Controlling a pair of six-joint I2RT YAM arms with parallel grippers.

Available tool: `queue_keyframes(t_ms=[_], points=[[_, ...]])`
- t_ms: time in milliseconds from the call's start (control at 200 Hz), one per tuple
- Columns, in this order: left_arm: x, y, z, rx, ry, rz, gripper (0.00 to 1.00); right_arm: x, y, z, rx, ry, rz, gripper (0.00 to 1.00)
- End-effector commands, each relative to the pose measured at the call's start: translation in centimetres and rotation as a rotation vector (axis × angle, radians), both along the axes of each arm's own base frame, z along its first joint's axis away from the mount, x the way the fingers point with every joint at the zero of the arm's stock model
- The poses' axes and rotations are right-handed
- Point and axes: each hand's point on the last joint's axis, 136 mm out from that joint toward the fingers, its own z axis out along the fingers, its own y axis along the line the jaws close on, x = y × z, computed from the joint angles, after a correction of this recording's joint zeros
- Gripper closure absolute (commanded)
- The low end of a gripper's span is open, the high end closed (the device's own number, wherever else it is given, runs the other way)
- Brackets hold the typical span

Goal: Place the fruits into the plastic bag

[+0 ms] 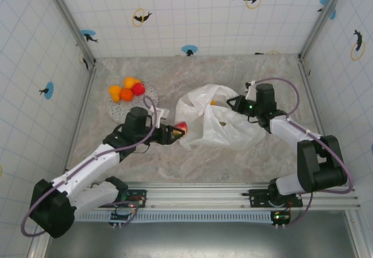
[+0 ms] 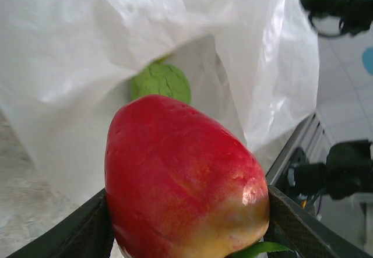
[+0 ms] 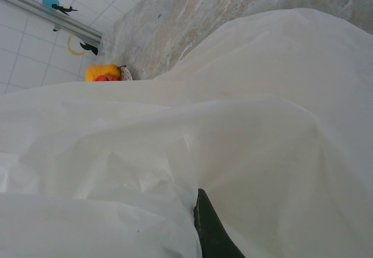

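Left claw (image 1: 173,131) grips a red fruit (image 2: 183,182) by its sides, right at the mouth of the bag (image 1: 224,127) mid-table. We see that mouth straight ahead, a green fruit (image 2: 161,81) already inside. Right claw (image 1: 234,104), nearer the far edge, pinches the bag's rim. Other fruits (image 1: 125,90) sit toward the far-left corner.

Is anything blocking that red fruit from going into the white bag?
Nothing visible does. The left gripper holds the red fruit at the open mouth of the bag, whose edge the right gripper pinches. A green fruit lies deeper inside, leaving room in front of it.
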Motion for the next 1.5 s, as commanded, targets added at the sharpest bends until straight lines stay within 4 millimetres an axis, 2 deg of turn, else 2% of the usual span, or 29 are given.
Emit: queue_keyframes(t_ms=[0,130,245,500,756,891,1226,1346,1366,1496], points=[[-0.2,-2.0,0.1,0.014,-0.054,-0.085,0.44,0.7,0.3,1.0,-0.005,-0.022,0.0,1.0],[0.5,-3.6,-0.9,0.043,-0.055,-0.106,0.44,0.5,0.4,0.9,-0.008,-0.018,0.006,1.0],[2.5,-3.9,-2.2,0.105,-0.053,-0.052,0.45,0.3,0.4,0.9,-0.017,-0.015,0.009,1.0],[5.2,-5.8,-2.9,0.091,-0.04,-0.006,0.45,-0.1,0.4,0.6,-0.024,-0.007,0.018,1.0],[6.2,-10.0,-3.9,0.102,-0.091,-0.018,0.44,-0.3,0.8,0.9,0.007,-0.005,0.014,1.0],[7.1,-12.0,-3.8,0.063,-0.112,0.015,0.43,-0.4,0.9,0.7,0.025,0.001,0.007,1.0],[9.0,-15.1,-5.7,0.028,-0.085,0.027,0.38,-0.4,0.8,0.9,0.028,-0.003,-0.002,1.0],[8.7,-15.2,-7.5,0.047,-0.05,0.014,0.37,-0.4,0.7,0.7,0.023,0.001,-0.003,1.0],[9.2,-15.9,-6.4,0.026,-0.068,0.015,0.36,-0.4,0.7,0.7,0.022,0.001,-0.004,1.0],[9.5,-15.7,-6.7,0.045,-0.076,0.024,0.32,-0.4,0.8,0.6,0.02,0.003,-0.001,1.0]])
